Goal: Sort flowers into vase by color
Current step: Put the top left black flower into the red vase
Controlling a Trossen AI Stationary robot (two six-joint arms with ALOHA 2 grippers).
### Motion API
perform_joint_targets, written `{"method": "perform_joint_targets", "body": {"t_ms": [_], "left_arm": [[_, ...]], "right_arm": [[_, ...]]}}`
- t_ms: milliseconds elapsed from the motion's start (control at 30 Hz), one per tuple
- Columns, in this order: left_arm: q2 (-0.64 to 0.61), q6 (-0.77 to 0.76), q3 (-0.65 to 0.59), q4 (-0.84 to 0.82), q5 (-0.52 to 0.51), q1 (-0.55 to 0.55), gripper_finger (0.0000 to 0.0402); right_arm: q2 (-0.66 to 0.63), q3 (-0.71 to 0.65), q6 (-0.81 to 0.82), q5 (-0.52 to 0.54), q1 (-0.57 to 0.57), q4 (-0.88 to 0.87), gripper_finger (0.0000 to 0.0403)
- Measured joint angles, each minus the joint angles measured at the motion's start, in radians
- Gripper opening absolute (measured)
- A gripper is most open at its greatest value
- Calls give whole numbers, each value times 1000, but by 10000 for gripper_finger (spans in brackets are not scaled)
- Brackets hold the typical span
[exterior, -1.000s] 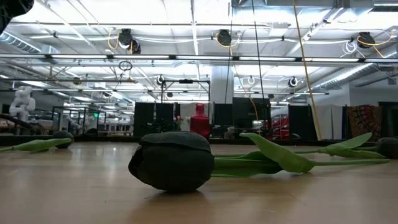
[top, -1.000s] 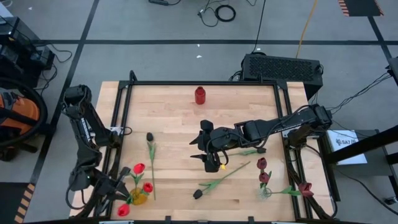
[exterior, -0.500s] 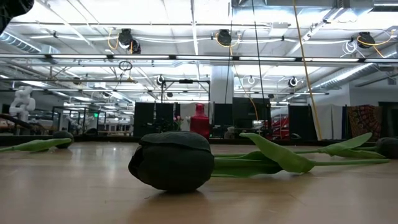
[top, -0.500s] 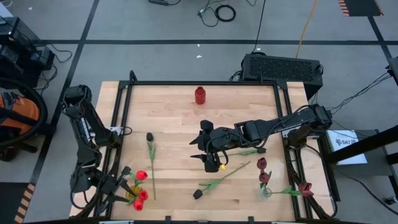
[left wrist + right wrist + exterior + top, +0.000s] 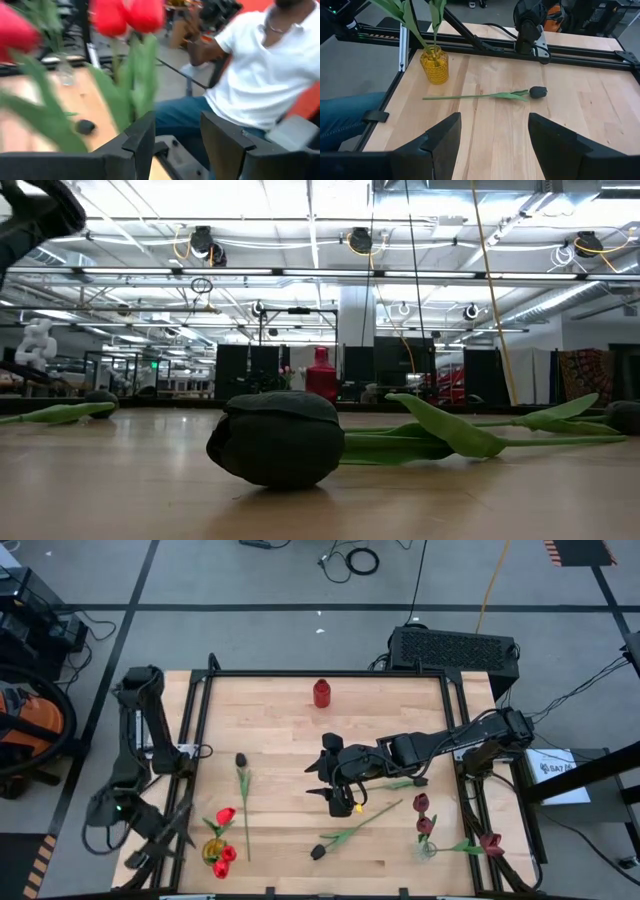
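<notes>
From where I sit, the left gripper [image 5: 150,848] hangs off the counter's [image 5: 290,730] left front corner, just beside the yellow vase [image 5: 214,853]; in the left wrist view its fingers [image 5: 142,137] stand parted with nothing between them, touching no stem. The red tulips [image 5: 224,839] stand upright in that vase, heads up and leaves spreading, close in front of the left wrist camera. The right gripper [image 5: 338,798] hovers over the middle of the counter with its fingers [image 5: 445,137] spread wide and empty. I see one black tulip [image 5: 241,783] lying flat on the left part of the counter, its long axis running front to back, head at the far end and stem pointing toward the front edge near the vase. A second black tulip [image 5: 350,830] lies diagonally just in front of the right gripper, head toward the front left, stem rising toward the right; the low view has its head [image 5: 277,437] close up. Maroon tulips [image 5: 423,818] stand in a clear vase [image 5: 428,849] near the front right corner, and another maroon one [image 5: 480,844] leans out of it to the right. A red bottle [image 5: 321,692] stands at the far edge. A person in a white shirt [image 5: 260,75] sits beyond the counter.
</notes>
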Motion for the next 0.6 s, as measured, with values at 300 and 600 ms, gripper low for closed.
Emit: {"method": "perform_joint_targets", "body": {"t_ms": [300, 600], "left_arm": [[-220, 1, 0, -186, -432, -61, 162], [-250, -155, 0, -307, -643, 26, 162]], "right_arm": [[0, 0, 12, 0, 0, -60, 224], [0, -39, 66, 6, 20, -82, 224]]}}
